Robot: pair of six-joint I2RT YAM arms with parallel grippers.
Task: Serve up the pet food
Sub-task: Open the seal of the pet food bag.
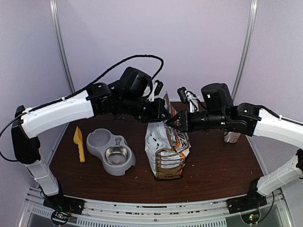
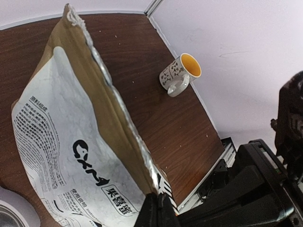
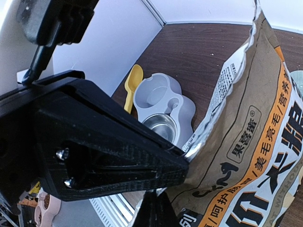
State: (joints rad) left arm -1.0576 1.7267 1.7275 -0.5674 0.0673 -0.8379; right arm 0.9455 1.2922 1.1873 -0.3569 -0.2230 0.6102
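The pet food is hidden inside the silver-white bag (image 1: 166, 149), which stands upright at the table's middle. My left gripper (image 1: 166, 116) reaches in from the left and is shut on the bag's top edge. In the left wrist view its fingers (image 2: 152, 208) pinch the foil seam of the bag (image 2: 71, 142). My right gripper (image 1: 172, 123) comes from the right and is shut on the same top edge, close beside the left one. In the right wrist view its fingertips (image 3: 150, 210) hold the bag (image 3: 255, 142) just under the left gripper's black body (image 3: 94, 142).
A grey double feeder (image 1: 99, 140) with a steel bowl (image 1: 117, 154) sits left of the bag. A yellow scoop (image 1: 79, 143) lies further left. A printed mug (image 2: 180, 73) with a yellow inside stands at the back right, behind the right arm.
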